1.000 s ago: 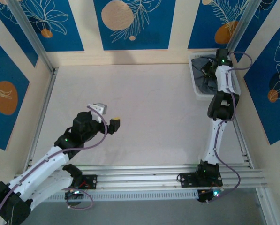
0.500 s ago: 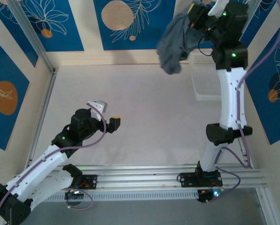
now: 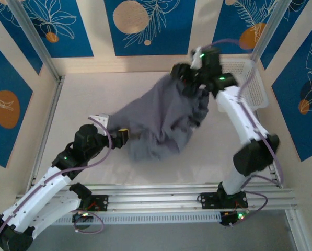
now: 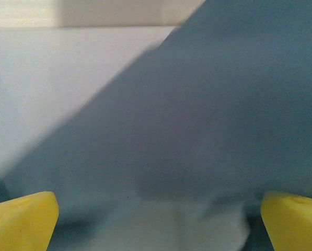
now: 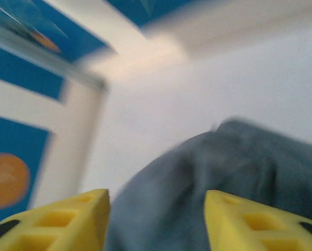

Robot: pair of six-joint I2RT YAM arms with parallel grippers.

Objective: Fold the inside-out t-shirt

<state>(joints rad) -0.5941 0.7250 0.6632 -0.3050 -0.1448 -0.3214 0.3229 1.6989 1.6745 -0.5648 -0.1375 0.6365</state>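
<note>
T-shirt sprawls crumpled across middle of table, dark grey heap running from near-left side up toward far-right corner. High end bunches right under right gripper. Its jaws part-way apart, cloth showing beyond gap, no pinch visible. Left gripper raised at shirt's near-left edge, jaws spread wide, holding nothing, cloth just ahead. White basket at far-right corner.
</note>
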